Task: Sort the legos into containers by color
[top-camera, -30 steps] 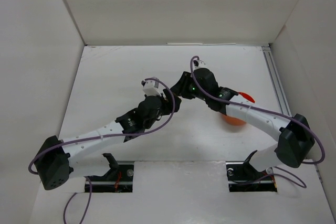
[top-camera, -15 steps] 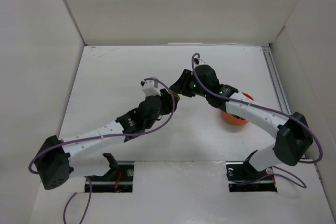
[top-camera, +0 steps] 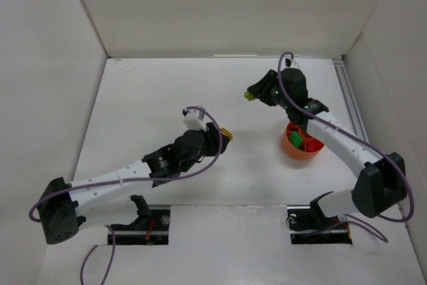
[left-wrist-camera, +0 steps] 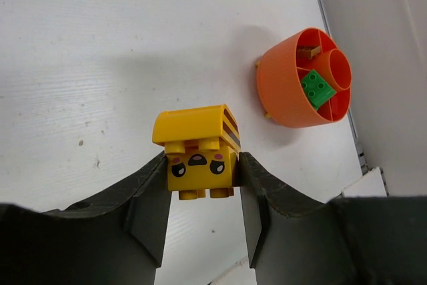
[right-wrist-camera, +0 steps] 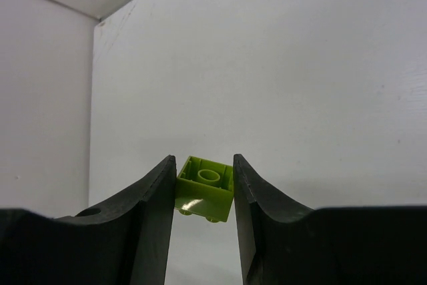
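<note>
A lab robot cell: white panels (top-camera: 220,5) box in the white table (top-camera: 147,98) beyond and beside the left pincer (top-camera: 225,137).

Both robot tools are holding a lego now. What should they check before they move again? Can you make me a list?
1. The left tool is shut on the yellow striped lego: ok.
2. The right tool is shut on the lime brick: ok.
3. The orange bowl stands upright on the table: ok.
4. The right tool is above the bowl: not ok, it is off to one side.
5. The two tools are apart: ok.
6. There is a free compartment for yellow: cannot tell. A green brick lies in one, and part of the bowl is hidden.
</note>
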